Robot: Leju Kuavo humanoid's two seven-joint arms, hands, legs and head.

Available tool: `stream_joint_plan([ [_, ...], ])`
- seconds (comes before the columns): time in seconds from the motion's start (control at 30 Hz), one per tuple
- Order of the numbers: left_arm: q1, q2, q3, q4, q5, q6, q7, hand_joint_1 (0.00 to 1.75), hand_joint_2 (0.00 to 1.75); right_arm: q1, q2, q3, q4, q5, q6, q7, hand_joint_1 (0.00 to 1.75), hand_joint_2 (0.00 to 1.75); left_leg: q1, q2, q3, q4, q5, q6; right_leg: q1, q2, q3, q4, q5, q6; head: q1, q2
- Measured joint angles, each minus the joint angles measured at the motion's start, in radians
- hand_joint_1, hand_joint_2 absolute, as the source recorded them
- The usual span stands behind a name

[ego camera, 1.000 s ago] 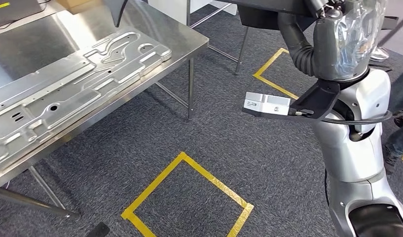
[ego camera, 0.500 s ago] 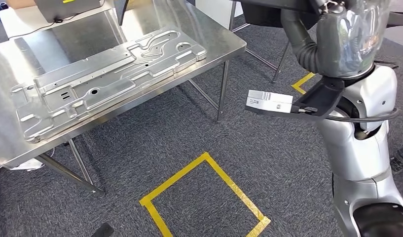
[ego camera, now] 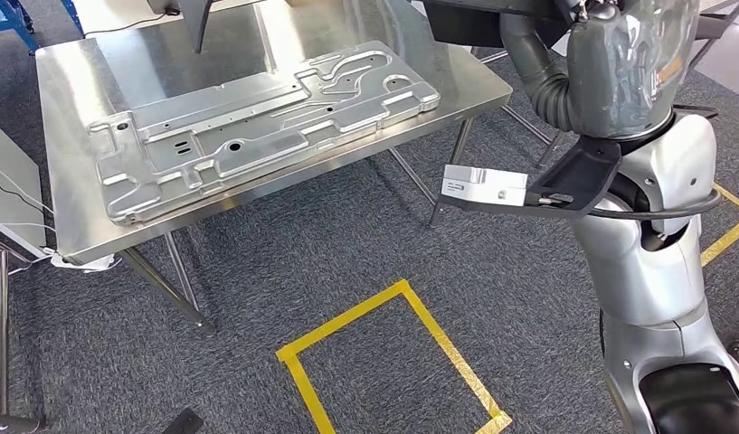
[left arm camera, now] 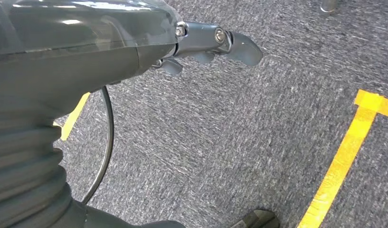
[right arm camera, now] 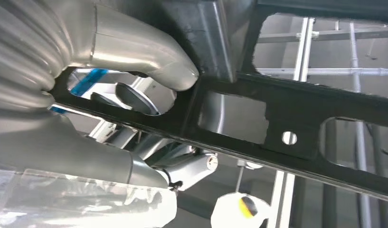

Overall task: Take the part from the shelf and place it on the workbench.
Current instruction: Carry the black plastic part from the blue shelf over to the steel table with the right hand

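The right hand (right arm camera: 135,76) has its thick grey thumb pressed on top of a dark metal part (right arm camera: 258,118), a flat black frame with cut-out windows and a small round hole, and darker fingers show through one window beneath it, so the part is pinched between thumb and fingers. In the head view the same part (ego camera: 492,20) is a dark slab held high at the top of the picture, above the right arm, beyond the far corner of the surface (ego camera: 67,136) and not touching it.

The left hand (left arm camera: 215,42) hangs over the grey carpet (left arm camera: 230,142) with its fingers loosely extended and apart, holding nothing.

Taking the surface as landmark: it is a steel workbench with a large pressed metal panel (ego camera: 257,127) lying across most of its top, leaving a wide bare stretch along the far side and bare strips at the ends. A square of yellow tape (ego camera: 393,362) marks the floor in front of the surface, on the robot's side.

As I judge it, the fetching is done, since the part is off the shelf and in hand. Left to do: bring the part over a bare stretch of the surface, lower it and let go.
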Motion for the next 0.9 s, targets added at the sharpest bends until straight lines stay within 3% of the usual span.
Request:
stream_joint_plan([
  [0.13,-0.002,0.0,0.0,0.0,0.0,0.0,0.005,0.0,1.75,-0.003,0.0,0.0,0.0,0.007,0.002,0.0,1.75,1.75,-0.004,0.0,-0.001,0.001,0.0,0.007,-0.001,0.0,0.001,-0.005,0.005,0.007,0.002,0.0],
  [0.27,-0.005,0.0,0.0,0.0,0.0,0.0,0.01,0.0,1.75,-0.003,0.0,0.0,0.0,0.014,0.003,0.0,1.75,1.75,-0.006,0.001,-0.002,0.001,0.002,0.013,-0.002,0.0,-0.001,-0.006,0.006,0.025,0.002,0.0],
  [0.33,-0.006,-0.001,0.0,0.0,0.0,0.0,0.012,0.0,1.75,-0.003,0.0,0.0,0.0,0.013,0.004,0.001,1.75,1.75,-0.006,0.001,-0.002,0.001,0.003,0.015,-0.002,0.0,-0.003,-0.006,0.007,0.028,0.002,0.0],
  [0.4,-0.007,-0.001,0.0,0.0,0.0,0.0,0.013,0.0,1.75,-0.003,0.002,0.0,0.0,0.0,0.007,0.002,1.75,1.75,-0.01,0.001,-0.001,-0.002,0.005,0.024,-0.003,0.0,-0.001,-0.012,0.012,0.037,0.001,0.0],
  [0.47,-0.009,-0.002,0.0,0.0,0.0,0.0,0.014,0.0,1.75,-0.003,0.006,-0.001,-0.004,-0.024,0.015,0.0,1.75,1.75,-0.009,0.001,0.011,-0.029,0.017,0.041,-0.003,0.01,0.002,-0.017,0.011,0.047,0.001,0.0],
  [0.53,-0.013,-0.003,0.0,-0.001,0.0,0.0,0.014,0.0,1.75,-0.003,0.007,-0.002,-0.008,-0.042,0.02,-0.003,1.75,1.75,-0.002,0.003,0.026,-0.061,0.034,0.051,-0.003,0.045,-0.019,0.029,-0.025,0.046,0.003,0.0],
  [0.6,-0.018,-0.003,0.0,-0.001,0.0,0.0,0.015,0.0,1.75,0.003,0.007,-0.004,-0.01,-0.049,0.022,-0.004,1.75,1.75,-0.001,0.003,0.029,-0.067,0.04,0.053,-0.007,0.074,-0.075,0.148,-0.084,0.045,0.008,0.0],
  [0.67,-0.019,-0.004,0.0,-0.001,0.0,0.0,0.015,0.0,1.75,0.012,0.007,-0.005,-0.01,-0.051,0.022,-0.004,1.75,1.75,0.002,0.004,0.028,-0.065,0.04,0.05,-0.013,0.081,-0.116,0.229,-0.1,0.049,0.012,0.0],
  [0.7,-0.02,-0.005,0.0,-0.001,0.0,0.0,0.015,0.0,1.75,0.015,0.007,-0.006,-0.011,-0.051,0.022,-0.004,1.75,1.75,0.005,0.004,0.028,-0.063,0.04,0.045,-0.018,0.081,-0.112,0.217,-0.082,0.053,0.013,0.0],
  [0.8,-0.021,-0.003,0.0,-0.002,0.0,0.0,0.016,0.0,1.75,0.016,0.007,-0.01,-0.014,-0.052,0.022,-0.004,1.75,1.75,0.017,0.005,0.023,-0.043,0.031,0.015,-0.036,0.068,-0.035,0.052,0.002,0.068,0.02,0.0],
  [0.87,-0.021,-0.001,0.0,-0.003,0.0,0.0,0.017,0.0,1.75,0.018,0.007,-0.012,-0.017,-0.052,0.022,-0.005,1.75,1.75,0.014,0.007,0.017,-0.037,0.031,-0.005,-0.038,0.063,-0.022,0.008,0.011,0.061,0.023,0.0],
  [0.9,-0.02,-0.002,0.0,-0.004,0.0,0.0,0.018,0.0,1.75,0.019,0.007,-0.013,-0.018,-0.052,0.022,-0.005,1.75,1.75,0.014,0.008,0.017,-0.041,0.034,-0.012,-0.034,0.069,-0.028,0.01,0.013,0.05,0.02,0.0],
])
